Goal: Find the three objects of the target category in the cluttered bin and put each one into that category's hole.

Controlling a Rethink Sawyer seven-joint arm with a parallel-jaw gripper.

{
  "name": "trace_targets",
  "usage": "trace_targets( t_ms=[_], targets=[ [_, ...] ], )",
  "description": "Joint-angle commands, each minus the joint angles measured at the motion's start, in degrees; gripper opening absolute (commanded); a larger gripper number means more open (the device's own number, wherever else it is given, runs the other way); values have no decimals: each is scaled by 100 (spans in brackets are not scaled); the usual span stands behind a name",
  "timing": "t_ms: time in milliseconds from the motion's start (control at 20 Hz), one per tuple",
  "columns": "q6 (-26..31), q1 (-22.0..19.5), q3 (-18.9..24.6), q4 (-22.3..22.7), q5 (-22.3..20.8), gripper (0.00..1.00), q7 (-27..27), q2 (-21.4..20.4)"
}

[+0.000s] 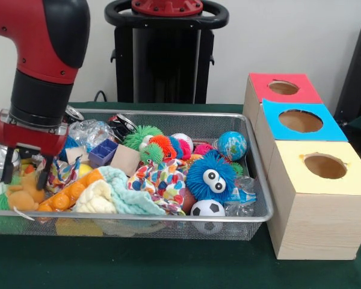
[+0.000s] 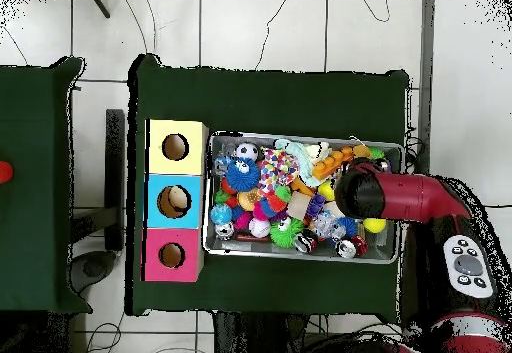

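We see the red and black arm (image 1: 39, 54) coming down from the upper left of the front view, its wrist tilted over the left end of the cluttered bin (image 1: 168, 224). The gripper (image 1: 27, 168) points down at a tilt with its two dark fingers (image 1: 9, 165) spread apart, empty, the tips just above an orange plush toy (image 1: 24, 195) and a row of orange balls (image 1: 69, 195). From overhead, the arm (image 2: 400, 195) reaches across the bin's (image 2: 300, 253) right end and hides the gripper from us.

Of the cans, we make out one crushed can (image 1: 121, 125) with a silver rim and dark side at the bin's far wall, partly buried behind a crinkled clear bottle (image 1: 90, 131). Another silvery round end (image 1: 3, 159) sits at the far left beside the gripper; we cannot tell whether it lies inside the bin. A third we cannot pick out.

The bin is packed edge to edge: a blue fuzzy ball with eyes (image 1: 210, 176), a small soccer ball (image 1: 207, 209), a globe ball (image 1: 232, 144), and a pale knitted cloth (image 1: 111, 192) fill it, leaving little bare mesh.

The three boxes stand touching the bin's right side in the front view. The red-topped box's hole (image 1: 283, 88) is farthest back; blue (image 1: 300, 121) and yellow (image 1: 325, 165) follow toward us. Green table (image 1: 138, 265) lies open along the near edge.
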Motion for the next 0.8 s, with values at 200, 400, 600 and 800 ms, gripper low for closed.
trace_targets(
  t_ms=[200, 400, 600, 800],
  targets=[
    [652, -530, 817, 165, 83, 100, -416, 503],
    [608, -578, 849, 241, 15, 100, -379, 475],
    [649, -832, 1152, 400, 120, 100, -476, 518],
    [479, -912, 1251, 497, 63, 100, -405, 520]
  ],
)
